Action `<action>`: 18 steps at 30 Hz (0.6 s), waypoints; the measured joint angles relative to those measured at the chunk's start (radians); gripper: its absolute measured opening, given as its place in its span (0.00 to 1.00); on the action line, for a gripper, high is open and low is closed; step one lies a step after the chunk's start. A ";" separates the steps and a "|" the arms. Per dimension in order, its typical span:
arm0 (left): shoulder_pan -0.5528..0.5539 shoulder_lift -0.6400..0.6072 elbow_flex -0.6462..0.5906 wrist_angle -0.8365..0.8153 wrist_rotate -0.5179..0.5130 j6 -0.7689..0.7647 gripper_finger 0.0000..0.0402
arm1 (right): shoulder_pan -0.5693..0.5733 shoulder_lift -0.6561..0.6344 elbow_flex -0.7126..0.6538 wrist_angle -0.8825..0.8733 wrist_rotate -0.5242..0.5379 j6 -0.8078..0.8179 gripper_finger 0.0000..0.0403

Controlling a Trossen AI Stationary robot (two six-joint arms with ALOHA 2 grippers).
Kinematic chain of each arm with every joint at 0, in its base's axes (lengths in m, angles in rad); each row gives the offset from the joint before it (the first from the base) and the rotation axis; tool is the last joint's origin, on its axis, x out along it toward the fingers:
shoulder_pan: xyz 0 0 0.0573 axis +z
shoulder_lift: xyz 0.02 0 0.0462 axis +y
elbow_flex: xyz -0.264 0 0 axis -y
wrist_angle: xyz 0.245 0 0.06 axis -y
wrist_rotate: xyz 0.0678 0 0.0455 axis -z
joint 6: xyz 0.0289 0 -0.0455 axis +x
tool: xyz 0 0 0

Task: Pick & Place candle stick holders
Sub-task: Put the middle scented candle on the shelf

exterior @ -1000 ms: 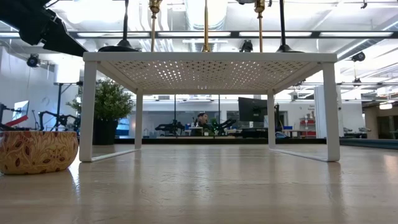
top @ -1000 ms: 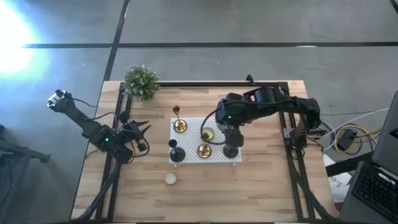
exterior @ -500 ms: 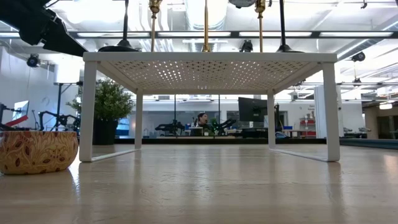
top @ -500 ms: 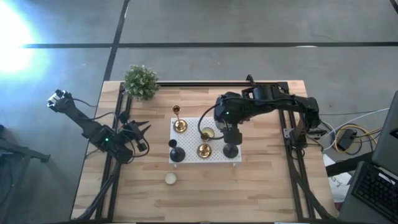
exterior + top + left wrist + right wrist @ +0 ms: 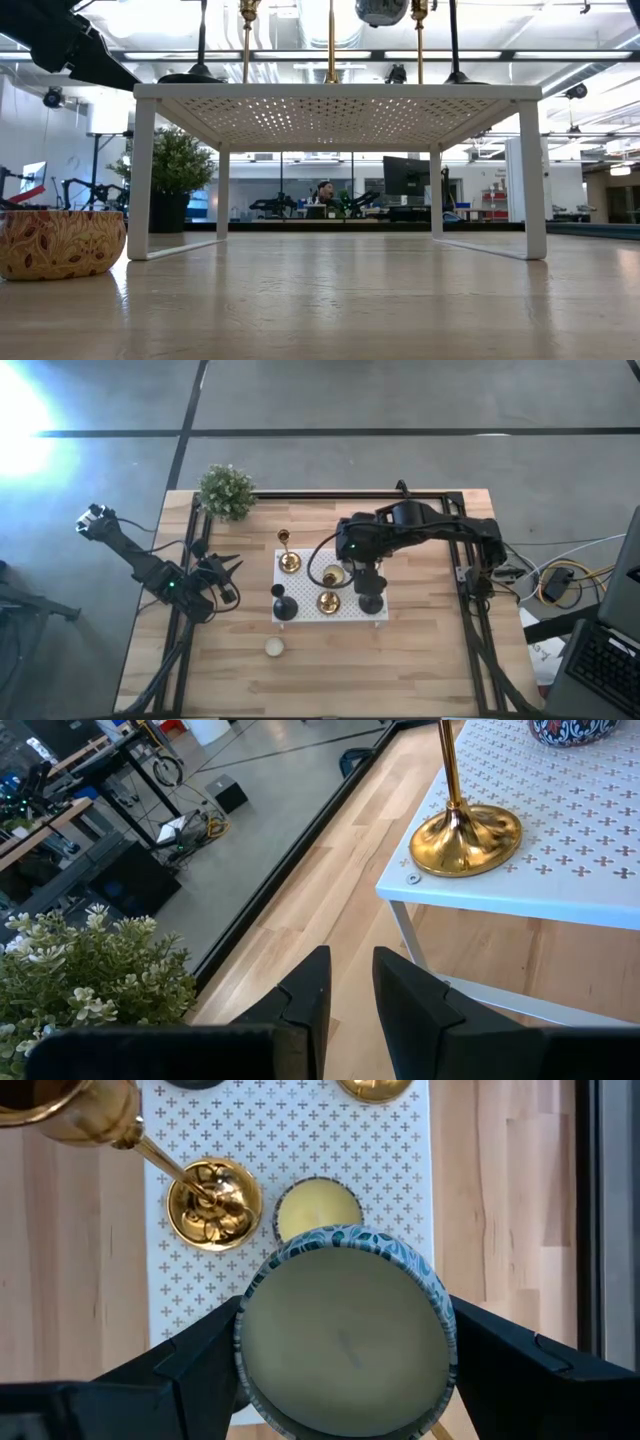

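Fingers of the right end effector (image 5: 345,1355) clamp a blue-patterned candle tin (image 5: 345,1345) above the white perforated stand (image 5: 300,1130).

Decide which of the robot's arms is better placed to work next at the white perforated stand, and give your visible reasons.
The right. Its end effector is over the white stand, gripping a blue-patterned candle tin above the brass holders. The left end effector waits off to the side, near the table's edge, holding nothing.

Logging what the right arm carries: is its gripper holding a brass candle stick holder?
No. In the right wrist view, the right gripper is shut on a blue-patterned candle tin, with the brass holders standing apart on the white rack.
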 joint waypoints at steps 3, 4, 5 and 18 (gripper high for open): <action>0.000 0.000 0.000 0.000 0.000 0.000 0.21 | 0.000 0.009 0.000 -0.001 -0.002 0.000 0.71; 0.000 0.000 0.000 0.000 0.000 0.000 0.21 | -0.001 0.013 0.000 -0.001 -0.006 0.000 0.71; 0.000 0.000 0.000 0.000 0.000 0.000 0.21 | -0.002 0.018 0.000 -0.001 -0.009 0.000 0.71; 0.000 0.000 0.000 0.000 0.000 0.000 0.21 | -0.005 0.054 0.000 -0.009 -0.020 -0.003 0.71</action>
